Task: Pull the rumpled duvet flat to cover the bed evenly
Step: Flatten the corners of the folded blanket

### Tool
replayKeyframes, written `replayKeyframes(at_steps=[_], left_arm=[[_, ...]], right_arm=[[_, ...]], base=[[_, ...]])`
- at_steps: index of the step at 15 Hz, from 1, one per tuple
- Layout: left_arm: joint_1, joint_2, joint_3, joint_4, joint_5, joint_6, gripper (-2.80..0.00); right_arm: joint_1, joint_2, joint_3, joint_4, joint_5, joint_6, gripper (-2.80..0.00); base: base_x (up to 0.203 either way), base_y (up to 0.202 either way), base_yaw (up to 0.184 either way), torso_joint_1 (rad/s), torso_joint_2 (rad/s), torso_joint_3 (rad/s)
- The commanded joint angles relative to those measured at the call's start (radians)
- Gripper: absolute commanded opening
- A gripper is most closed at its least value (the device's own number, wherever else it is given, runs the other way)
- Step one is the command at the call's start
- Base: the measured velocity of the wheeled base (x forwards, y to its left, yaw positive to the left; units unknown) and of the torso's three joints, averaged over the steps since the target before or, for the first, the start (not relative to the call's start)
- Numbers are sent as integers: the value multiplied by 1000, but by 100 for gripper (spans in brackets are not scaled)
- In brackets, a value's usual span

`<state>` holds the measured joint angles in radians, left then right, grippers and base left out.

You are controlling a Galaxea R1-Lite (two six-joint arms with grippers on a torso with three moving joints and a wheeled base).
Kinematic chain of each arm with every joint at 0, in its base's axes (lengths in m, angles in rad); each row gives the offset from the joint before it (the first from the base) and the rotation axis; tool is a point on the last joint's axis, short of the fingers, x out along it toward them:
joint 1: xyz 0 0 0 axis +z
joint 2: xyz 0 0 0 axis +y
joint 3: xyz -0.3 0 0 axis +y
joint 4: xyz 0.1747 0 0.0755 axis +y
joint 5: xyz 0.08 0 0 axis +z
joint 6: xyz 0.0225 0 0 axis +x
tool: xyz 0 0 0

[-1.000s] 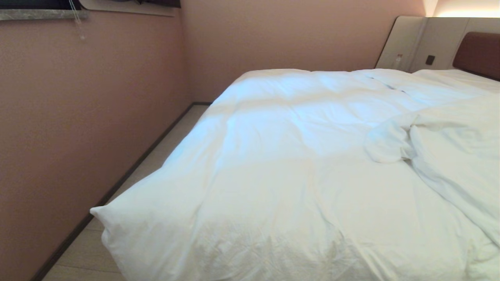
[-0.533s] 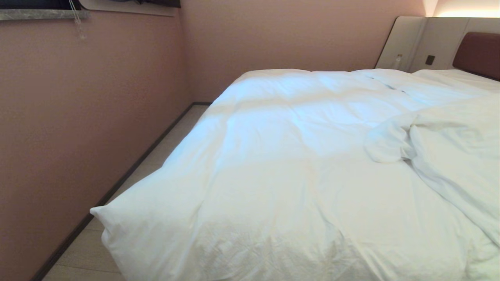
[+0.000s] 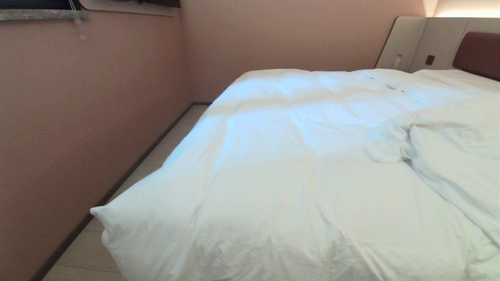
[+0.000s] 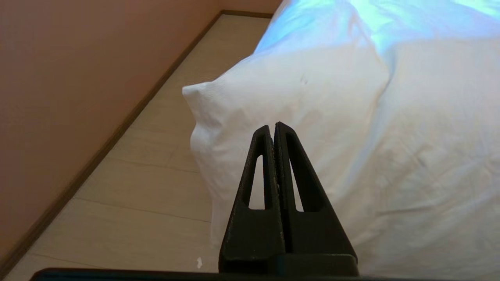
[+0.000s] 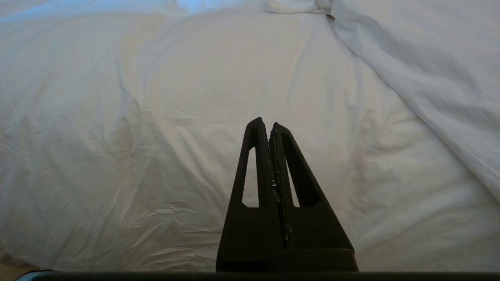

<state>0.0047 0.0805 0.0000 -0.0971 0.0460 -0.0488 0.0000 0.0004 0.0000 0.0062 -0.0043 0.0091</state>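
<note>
- Here's the bed, seen from its foot end, brown padded headboard and beige panels up in the far right corner of the head view
- The duvet lies across it, white and puffy, reaching from the foot end up toward the headboard
- On the left it spills over the bed's edge, and its near left corner juts out in a stiff point above the pale floor
- On the right it is rumpled: a thick fold is heaped over the flatter part, with a bunched knot of cloth at its inner edge
- Near the foot end the cover is finely creased
- Pink wall runs along the left side, a strip of floor between it and the bed
- Neither arm shows in the head view
- Left gripper hangs clear in front of that jutting corner, fingers pressed together, nothing between them
- Right gripper hovers off the creased foot-end stretch of the duvet, fingers likewise pressed tight, holding nothing
- From the right wrist view the heaped fold crosses the upper right, well apart from the fingertips
- A grey sill sits at the top of the left wall
</note>
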Motion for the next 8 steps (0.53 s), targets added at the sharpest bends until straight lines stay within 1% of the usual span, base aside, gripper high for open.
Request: replayKeyframes(at_steps=[1, 3, 4, 5, 6, 8], left_arm=[[-3, 132, -1, -53, 1, -18, -280], [-28, 341, -34, -149, 1, -106, -280], [-48, 461, -86, -171, 3, -171, -280], [-64, 567, -158, -172, 2, -238, -280], [-75, 659, -259, -154, -7, -304, -280], [-82, 861, -500, -78, -43, -434, -280]], right_arm=[[0, 0, 0, 0, 0, 0, -280], [0, 0, 0, 0, 0, 0, -280], [0, 0, 0, 0, 0, 0, -280], [0, 0, 0, 0, 0, 0, -280], [0, 0, 0, 0, 1, 0, -280], [0, 0, 0, 1, 0, 0, -280]], base=[[0, 0, 0, 0, 0, 0], [0, 0, 0, 0, 0, 0], [0, 0, 0, 0, 0, 0], [0, 0, 0, 0, 0, 0], [0, 0, 0, 0, 0, 0], [0, 0, 0, 0, 0, 0]])
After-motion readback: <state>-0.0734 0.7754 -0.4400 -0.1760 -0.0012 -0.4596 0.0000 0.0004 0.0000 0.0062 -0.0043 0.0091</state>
